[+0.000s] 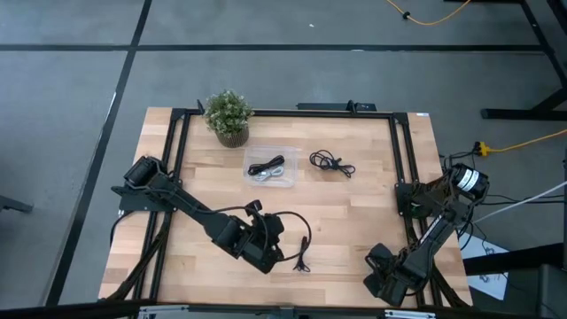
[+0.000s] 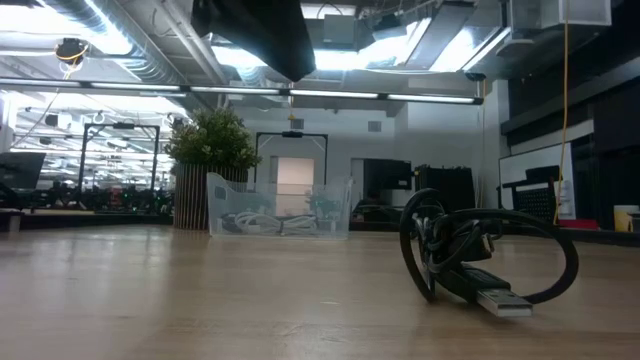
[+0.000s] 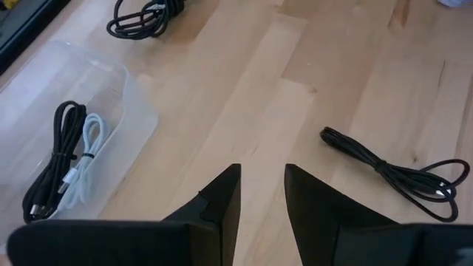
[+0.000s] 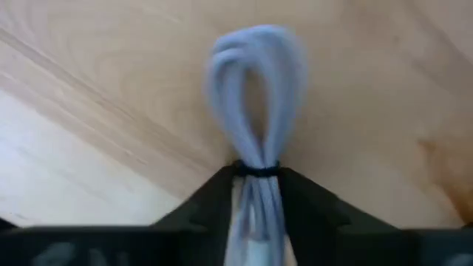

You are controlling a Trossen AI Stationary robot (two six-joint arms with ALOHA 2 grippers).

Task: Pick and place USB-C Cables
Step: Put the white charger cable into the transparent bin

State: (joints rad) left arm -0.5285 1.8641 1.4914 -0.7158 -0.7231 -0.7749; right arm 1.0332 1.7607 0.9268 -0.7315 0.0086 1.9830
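My left pincer (image 3: 262, 193), empty and narrowly parted, hangs near the clear plastic bin (image 1: 288, 152), which holds 2 cables. 2 thin black coiled cables (image 1: 332, 163) (image 1: 303, 257) lie outside it. My right pincer (image 4: 257, 177), farther right, clamps a pale grey looped cable (image 4: 257, 89); the tie could slip in transit.

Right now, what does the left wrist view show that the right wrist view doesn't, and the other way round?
Only the left wrist view: a clear container holding a coiled black cable and a white cable. There is also a bundled black cable and a long black cable on bare wood, and the left gripper with its jaws open and empty.

Only the right wrist view: a light grey cable, looped and tied with a dark band, clamped in the jaws of the right gripper.

Both: the wooden table.
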